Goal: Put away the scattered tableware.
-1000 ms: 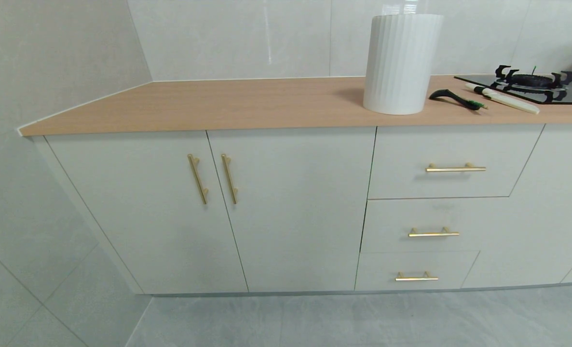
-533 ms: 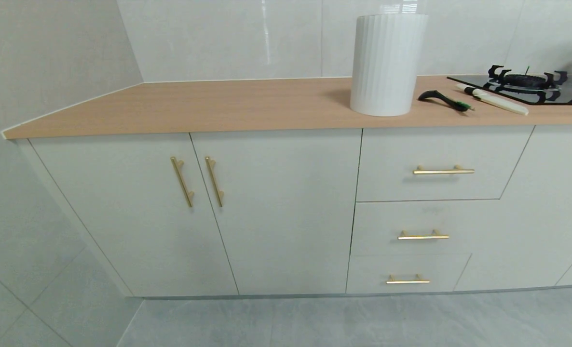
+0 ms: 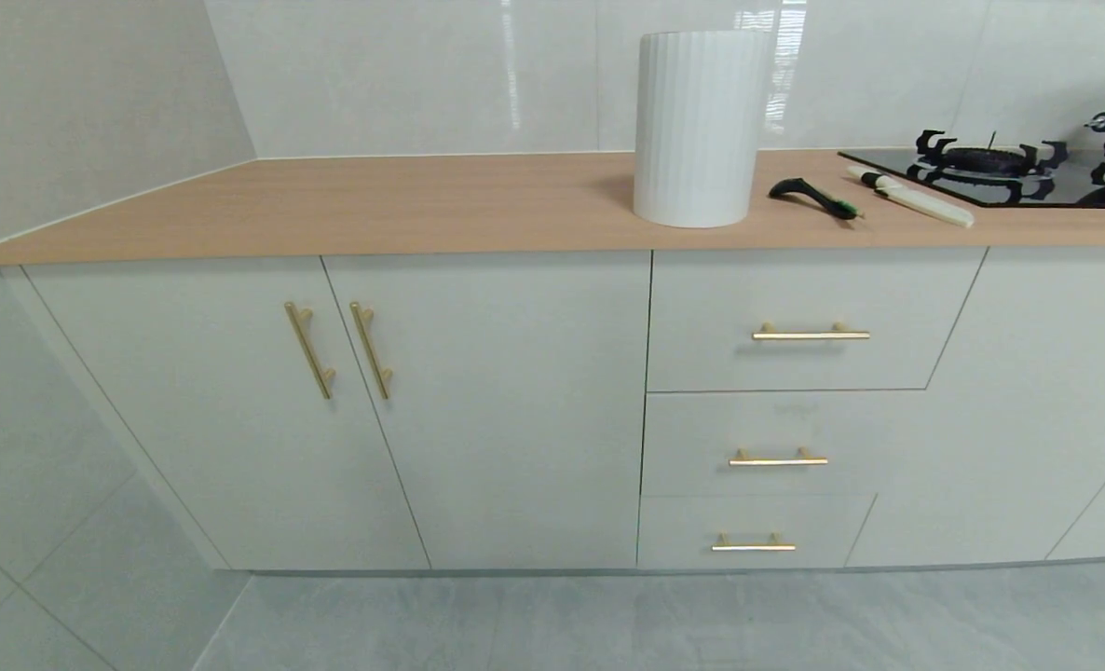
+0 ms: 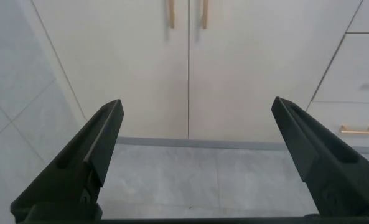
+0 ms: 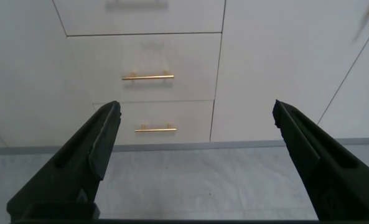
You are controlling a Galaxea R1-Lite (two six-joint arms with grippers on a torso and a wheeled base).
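The pair of cabinet doors [image 3: 236,419] is sitting at 9 o'clock in the head view, under the wooden worktop [image 3: 375,200], with two gold bar handles [image 3: 309,349] running side by side. The left hand [image 4: 196,104] is hanging low over the grey floor [image 4: 190,180] and facing those doors, its fingers [image 4: 88,162] standing wide apart and gripping nothing. At about 1 o'clock the white ribbed canister [image 3: 697,130] is standing upright on the worktop. Below it the three drawers [image 3: 795,298] are sitting shut, one above another. The right hand [image 5: 195,106] is facing the lower two, spread open and carrying nothing. At the canister's 3 o'clock, near but apart, the black peeler [image 3: 809,196] is lying flat. At the peeler's 3 o'clock the knife [image 3: 916,198] is lying slantwise, just beside the front edge of the gas hob [image 3: 990,163], which is filling the 2 o'clock corner
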